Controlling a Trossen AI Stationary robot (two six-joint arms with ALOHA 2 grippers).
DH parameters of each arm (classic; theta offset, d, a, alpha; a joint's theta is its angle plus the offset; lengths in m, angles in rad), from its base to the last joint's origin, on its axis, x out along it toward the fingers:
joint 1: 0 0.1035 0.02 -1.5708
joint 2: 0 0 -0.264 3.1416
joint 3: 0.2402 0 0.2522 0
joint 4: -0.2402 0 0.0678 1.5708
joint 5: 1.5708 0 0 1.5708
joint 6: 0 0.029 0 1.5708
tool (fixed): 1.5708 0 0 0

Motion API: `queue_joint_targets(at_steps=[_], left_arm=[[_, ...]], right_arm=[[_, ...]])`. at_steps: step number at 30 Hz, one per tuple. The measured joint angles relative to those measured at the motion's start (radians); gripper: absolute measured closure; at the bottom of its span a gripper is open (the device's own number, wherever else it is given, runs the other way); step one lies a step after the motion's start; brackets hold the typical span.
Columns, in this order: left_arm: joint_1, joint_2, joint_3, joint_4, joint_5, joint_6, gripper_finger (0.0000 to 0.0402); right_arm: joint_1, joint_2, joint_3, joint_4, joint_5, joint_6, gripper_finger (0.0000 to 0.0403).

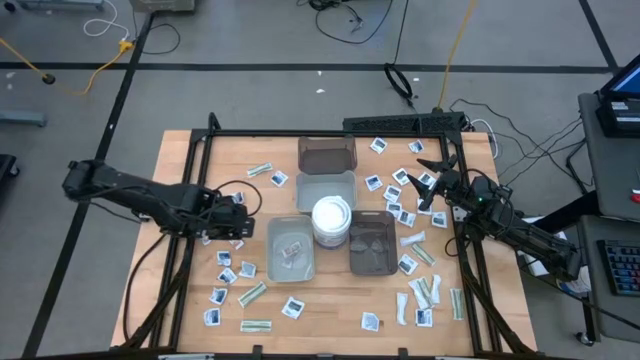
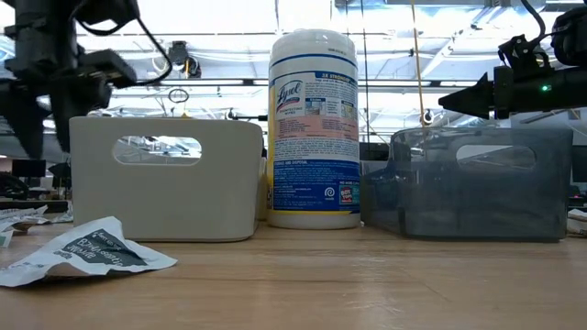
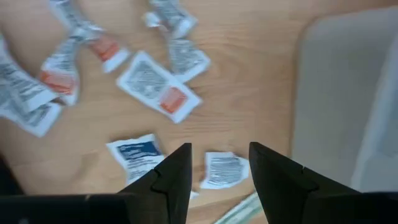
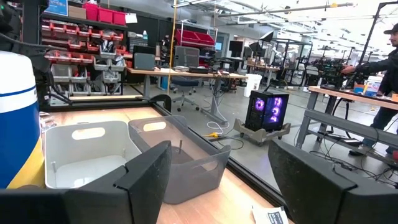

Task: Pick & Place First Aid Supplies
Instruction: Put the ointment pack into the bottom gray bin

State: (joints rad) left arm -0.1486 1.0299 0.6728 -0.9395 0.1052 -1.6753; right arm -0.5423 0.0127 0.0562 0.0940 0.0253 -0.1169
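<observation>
Four trays cluster mid-table around a white tub (image 1: 331, 220): dark tray (image 1: 327, 154) at the far side with nothing visible inside, grey tray (image 1: 326, 190) next to it, pale tray (image 1: 291, 249) holding a couple of packets, dark tray (image 1: 371, 243) with something small inside, can't tell what. Most packets (image 1: 219, 295) lie scattered on the table (image 1: 330, 310) on both sides. Left gripper (image 1: 237, 218) sits just left of the pale tray, fingers apart over a white packet (image 3: 222, 169), gripping nothing; right gripper (image 1: 432, 182) hangs spread wide and empty over packets at the right.
</observation>
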Motion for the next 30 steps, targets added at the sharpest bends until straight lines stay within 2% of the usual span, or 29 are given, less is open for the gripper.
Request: queue_joint_targets(at_steps=[11, 22, 30], left_arm=[[0.0, -0.032, -0.081, -0.027, 0.032, -0.034, 0.024], [0.0, 0.109, -0.101, -0.017, 0.009, -0.034, 0.024], [0.0, 0.223, -0.101, 0.099, -0.018, -0.03, 0.024]], right_arm=[[0.0, 0.0, 0.0, 0.0, 0.0, 0.0, 0.014], [0.0, 0.0, 0.0, 0.0, 0.0, 0.0, 0.014], [0.0, 0.0, 0.0, 0.0, 0.0, 0.0, 0.014]])
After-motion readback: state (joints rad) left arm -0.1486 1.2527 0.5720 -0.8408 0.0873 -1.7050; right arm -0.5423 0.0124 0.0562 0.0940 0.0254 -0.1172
